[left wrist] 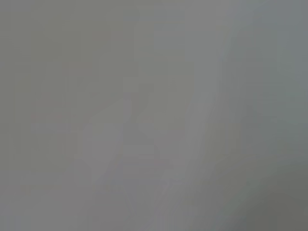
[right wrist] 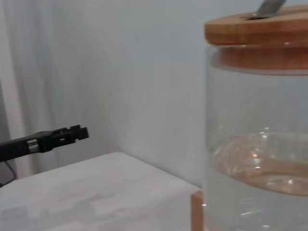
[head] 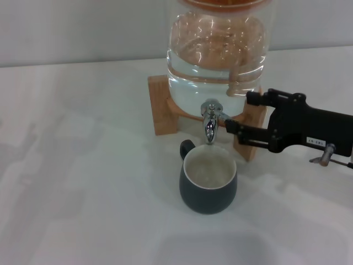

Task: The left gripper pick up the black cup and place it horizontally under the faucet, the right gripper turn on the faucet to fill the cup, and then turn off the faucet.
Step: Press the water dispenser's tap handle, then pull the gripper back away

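Observation:
The black cup (head: 208, 187) stands upright on the white table, right under the faucet (head: 210, 120), with its handle toward the back left. The faucet belongs to the clear glass jar (head: 218, 49) on its wooden stand (head: 162, 110). My right gripper (head: 238, 113) is open, level with the faucet and just to its right, its fingers pointing at the tap. I cannot tell whether water is running. A thin black claw (right wrist: 57, 137) shows far off in the right wrist view and seems to be my left gripper. The left wrist view shows only grey blur.
The jar with its wooden lid (right wrist: 260, 29) fills the right third of the right wrist view, holding water. The white table (head: 83, 182) stretches out to the left of and in front of the cup. A pale wall stands behind the jar.

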Robot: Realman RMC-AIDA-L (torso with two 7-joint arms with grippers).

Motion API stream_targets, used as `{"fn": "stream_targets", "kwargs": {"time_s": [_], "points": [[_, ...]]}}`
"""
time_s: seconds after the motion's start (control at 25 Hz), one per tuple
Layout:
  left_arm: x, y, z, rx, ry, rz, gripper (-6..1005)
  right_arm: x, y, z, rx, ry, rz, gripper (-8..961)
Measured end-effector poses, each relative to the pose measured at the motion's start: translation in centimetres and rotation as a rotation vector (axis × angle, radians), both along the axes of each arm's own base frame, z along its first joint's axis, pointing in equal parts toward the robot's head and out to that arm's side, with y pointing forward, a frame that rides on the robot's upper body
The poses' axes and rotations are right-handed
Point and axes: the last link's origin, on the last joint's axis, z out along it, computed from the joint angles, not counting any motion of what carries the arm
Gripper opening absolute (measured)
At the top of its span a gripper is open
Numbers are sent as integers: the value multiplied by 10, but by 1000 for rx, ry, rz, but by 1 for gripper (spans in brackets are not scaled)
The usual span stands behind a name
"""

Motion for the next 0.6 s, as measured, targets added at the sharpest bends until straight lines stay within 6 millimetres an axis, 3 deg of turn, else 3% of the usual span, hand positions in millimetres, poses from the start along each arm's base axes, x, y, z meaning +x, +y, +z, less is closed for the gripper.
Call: {"fn": "stream_targets", "kwargs": {"time_s": [0.6], "points": [[0,1,0,-2,-1,2,845,17,21,14,46,0,-51,767]]}}
